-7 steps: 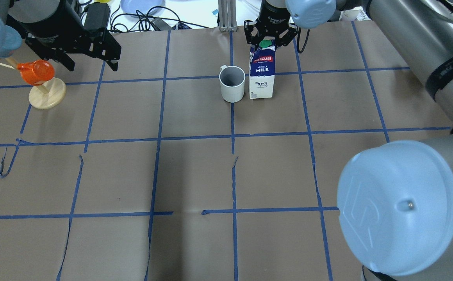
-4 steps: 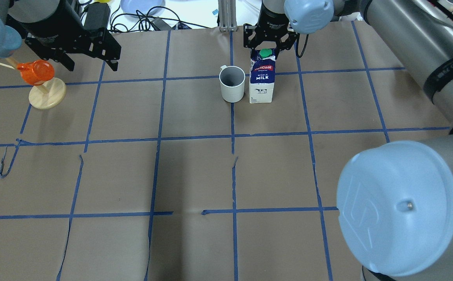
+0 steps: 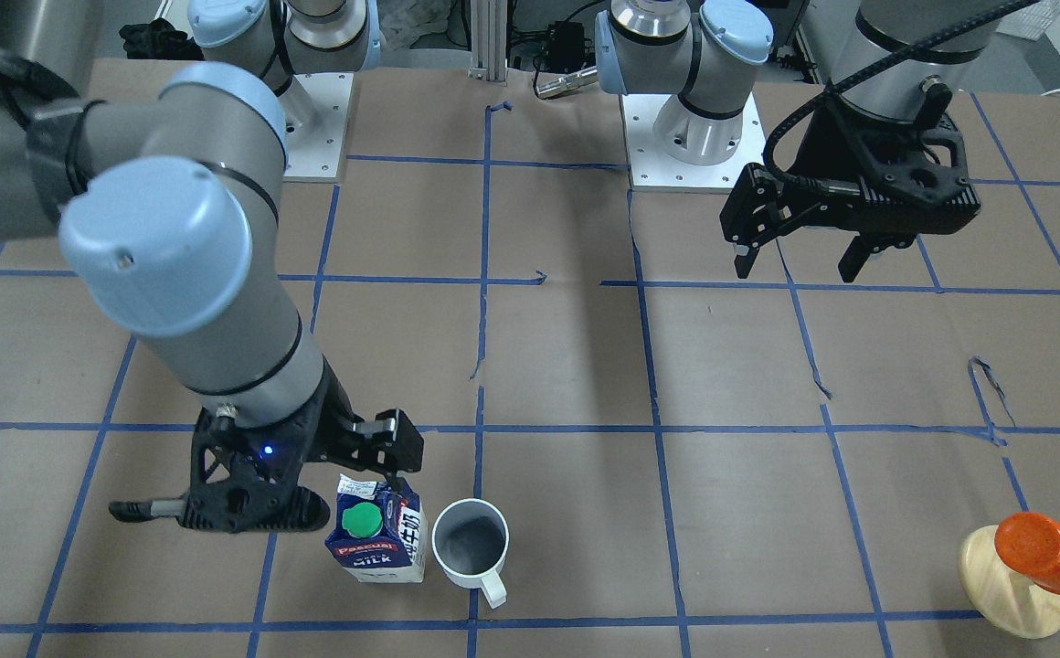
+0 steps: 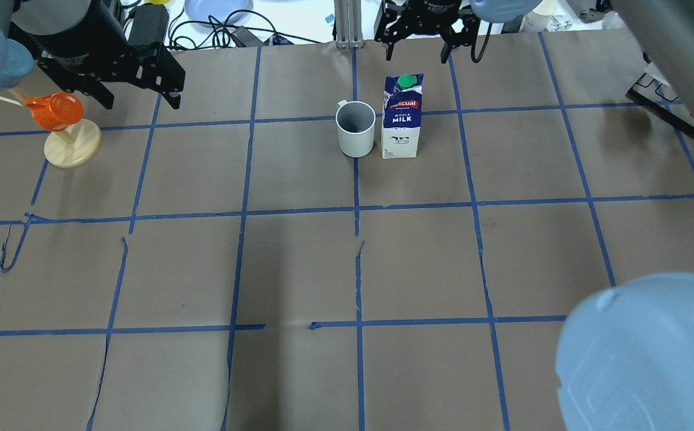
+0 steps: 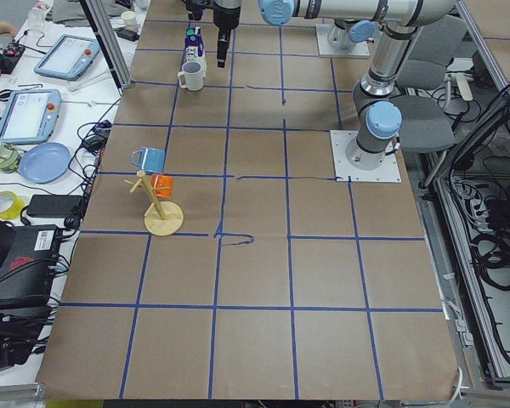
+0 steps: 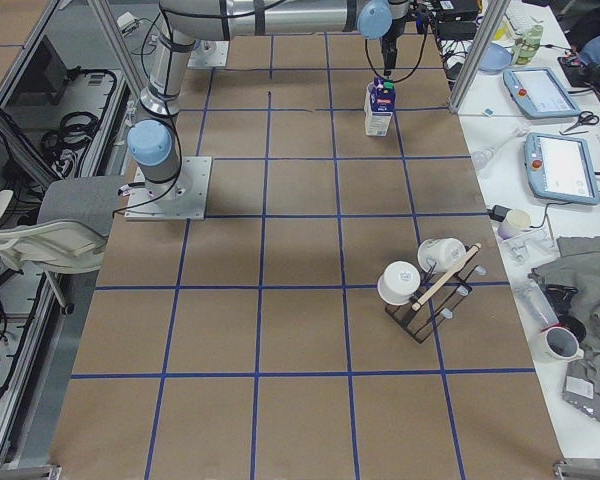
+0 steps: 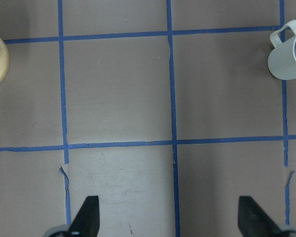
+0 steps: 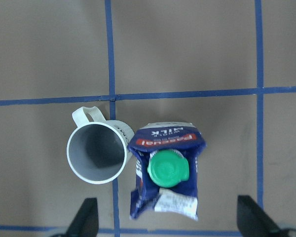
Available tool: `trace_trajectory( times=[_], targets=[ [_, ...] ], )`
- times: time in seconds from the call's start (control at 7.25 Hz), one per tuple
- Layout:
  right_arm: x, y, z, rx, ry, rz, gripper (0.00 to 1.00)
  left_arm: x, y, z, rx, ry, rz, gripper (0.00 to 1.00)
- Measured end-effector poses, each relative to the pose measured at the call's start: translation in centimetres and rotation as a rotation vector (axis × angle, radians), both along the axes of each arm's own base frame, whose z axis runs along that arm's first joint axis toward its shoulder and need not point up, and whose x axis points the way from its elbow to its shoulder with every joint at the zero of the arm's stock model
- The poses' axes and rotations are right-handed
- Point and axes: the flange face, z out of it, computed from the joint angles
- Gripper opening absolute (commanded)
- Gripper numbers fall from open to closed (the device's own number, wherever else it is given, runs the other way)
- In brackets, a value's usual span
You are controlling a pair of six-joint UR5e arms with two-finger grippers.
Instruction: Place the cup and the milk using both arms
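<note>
The milk carton (image 4: 401,120) stands upright on the brown table, green cap up. It also shows in the front view (image 3: 375,539) and the right wrist view (image 8: 165,170). The white cup (image 4: 356,129) stands upright close to its left, handle pointing away from the robot; it shows in the front view (image 3: 469,544) and both wrist views (image 8: 96,153) (image 7: 288,57). My right gripper (image 4: 417,51) is open and empty, raised above the carton without touching it (image 3: 274,480). My left gripper (image 4: 140,99) is open and empty, high over the far left (image 3: 798,270).
An orange cup-like thing (image 4: 54,111) hangs on a pale wooden stand (image 4: 73,143) at the far left, far below and off to the side of my left gripper. Blue tape lines grid the table. Cables, a plate and tablets lie beyond the far edge.
The right gripper, which was around the carton's top, has let go and risen toward the far edge. The carton now stands free beside the cup. The left arm has not moved.
</note>
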Motion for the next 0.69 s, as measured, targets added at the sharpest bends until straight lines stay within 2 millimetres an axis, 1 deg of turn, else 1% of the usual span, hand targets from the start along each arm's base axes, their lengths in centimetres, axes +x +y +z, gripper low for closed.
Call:
trace_trajectory(
  times=[0.14,0.28,0.41,0.55,0.69],
  targets=[
    [-1.1,2.7,2.8,0.008,0.008,0.025,1.00,0.0,0.0,0.0,0.001,0.000,0.000,1.00],
    [-2.0,6.4,4.9,0.015,0.019,0.051,1.00,0.0,0.0,0.0,0.001,0.000,0.000,1.00],
    [-2.8,10.6,5.6,0.026,0.028,0.059,1.00,0.0,0.0,-0.1,0.002,0.000,0.000,1.00],
    [-3.6,14.5,5.0,0.042,0.031,0.054,1.00,0.0,0.0,-0.1,0.002,0.000,-0.001,1.00],
    [-4.1,17.1,3.9,0.046,0.033,0.048,1.00,0.0,0.0,-0.1,0.002,0.000,0.000,1.00]
  ],
)
